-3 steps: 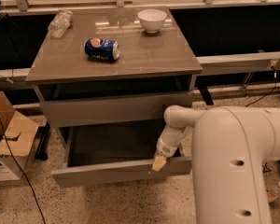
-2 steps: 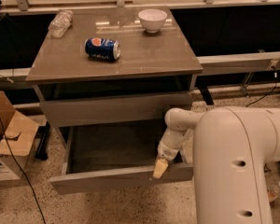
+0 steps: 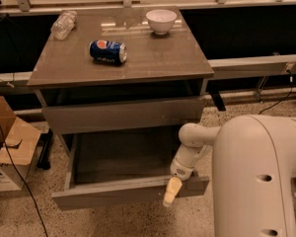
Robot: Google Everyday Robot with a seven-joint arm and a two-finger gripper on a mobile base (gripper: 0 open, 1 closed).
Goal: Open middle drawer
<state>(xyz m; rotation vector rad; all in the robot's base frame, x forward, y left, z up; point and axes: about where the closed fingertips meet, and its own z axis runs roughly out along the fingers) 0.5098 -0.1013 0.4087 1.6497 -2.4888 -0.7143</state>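
Item: middle drawer, grey-brown, handleless. Located lower centre of the frame, pulled well out of the cabinet toward the bottom edge. The front panel's long axis runs left to right, its right end slightly higher. The dark interior faces up.
Upper drawer front: sits flush in the cabinet, directly above.
Gripper: lower centre-right, on a white arm that fills the lower right corner. Its pale yellow tip lies over the top edge of the middle drawer's front panel near the right end. Whether it is open or closed cannot be told.
Surface, upper centre:
- blue soda can on its side, left of centre
- white bowl upright, at the back
- clear plastic bottle lying at the back left corner

Cardboard box: on the floor at the left edge.
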